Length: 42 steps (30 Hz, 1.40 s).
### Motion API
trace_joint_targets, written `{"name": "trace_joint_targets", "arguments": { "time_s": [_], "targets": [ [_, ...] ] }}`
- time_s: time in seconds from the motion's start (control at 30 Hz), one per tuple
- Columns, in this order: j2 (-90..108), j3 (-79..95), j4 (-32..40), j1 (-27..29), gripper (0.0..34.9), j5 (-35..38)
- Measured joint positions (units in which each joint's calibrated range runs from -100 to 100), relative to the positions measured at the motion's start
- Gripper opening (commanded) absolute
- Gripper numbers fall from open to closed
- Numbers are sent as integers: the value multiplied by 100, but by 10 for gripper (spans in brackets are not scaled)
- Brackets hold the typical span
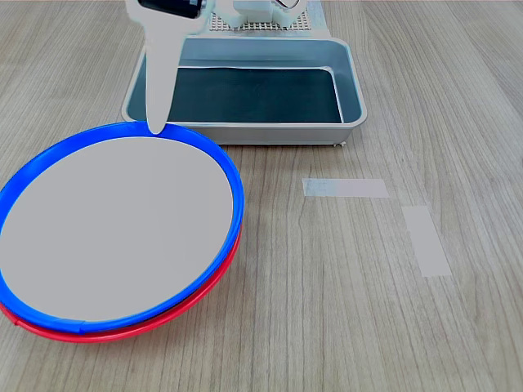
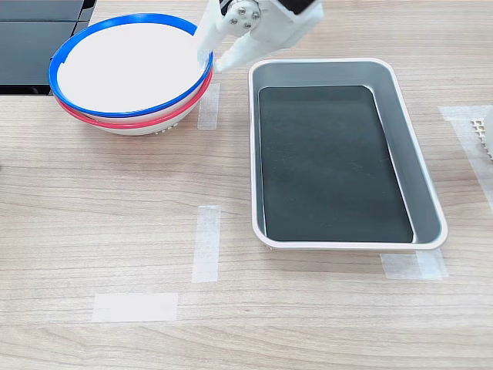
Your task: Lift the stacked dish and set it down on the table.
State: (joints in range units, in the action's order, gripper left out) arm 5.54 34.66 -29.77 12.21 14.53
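You are at the grasping step. The white plastic gripper (image 1: 155, 122) has one long finger (image 1: 159, 82) coming down onto the far edge of the large round blue-rimmed dish with the flat pale grey inside (image 1: 114, 229), which sits directly below it, stacked in a similar red-rimmed dish (image 1: 208, 282). I cannot tell how wide the jaws stand. Next, I think you must pinch the blue rim alone, lift it, and carry it to bare wood-grain table (image 1: 343, 286), beside the grey metal tray (image 1: 353, 90).

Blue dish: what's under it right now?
The blue dish sits nested in a red-rimmed dish; only that one's rim and pale outer wall show. Its inside, and the table below, are covered.
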Motion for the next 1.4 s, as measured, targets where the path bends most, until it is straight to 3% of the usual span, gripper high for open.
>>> {"name": "trace_joint_targets", "arguments": {
  "time_s": [0.17,0.4,0.87,0.93,1.0,1.03,1.4],
  "targets": [
    [-60,-73,253,0,69,-83],
    [-358,-227,563,124,112,-239],
    [-1083,-699,612,133,127,-308],
    [-1236,-862,612,133,116,-308],
    [-1381,-1007,612,133,61,-308],
    [-1432,-1107,612,133,4,-308],
    [-989,-1044,767,88,0,-527]
  ]
}}
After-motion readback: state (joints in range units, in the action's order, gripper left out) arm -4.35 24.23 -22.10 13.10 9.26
